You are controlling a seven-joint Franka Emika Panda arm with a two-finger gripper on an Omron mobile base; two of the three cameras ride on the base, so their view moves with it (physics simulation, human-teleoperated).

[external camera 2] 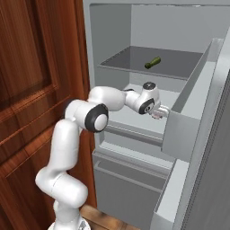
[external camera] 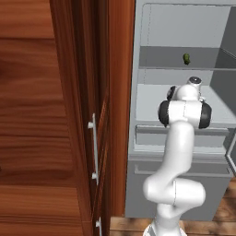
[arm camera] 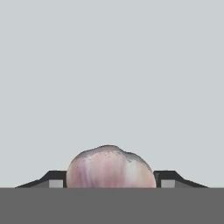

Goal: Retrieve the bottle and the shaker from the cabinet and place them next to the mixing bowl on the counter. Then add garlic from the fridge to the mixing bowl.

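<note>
One garlic [arm camera: 110,168] bulb wedged between claw [arm camera: 110,180] fingertips, inside fridge [external camera 2: 179,54].

Nothing to read here: no lettering, label, brand, number or sign on any surface. The fridge [external camera 2: 188,103] walls and shelves are plain grey, the wooden door [external camera: 27,115] beside it bare grain, and the white arm [external camera 2: 67,148] carries no marking. Close up, the pinkish-white garlic [arm camera: 110,168] between the jaws has only its own streaks.
</note>
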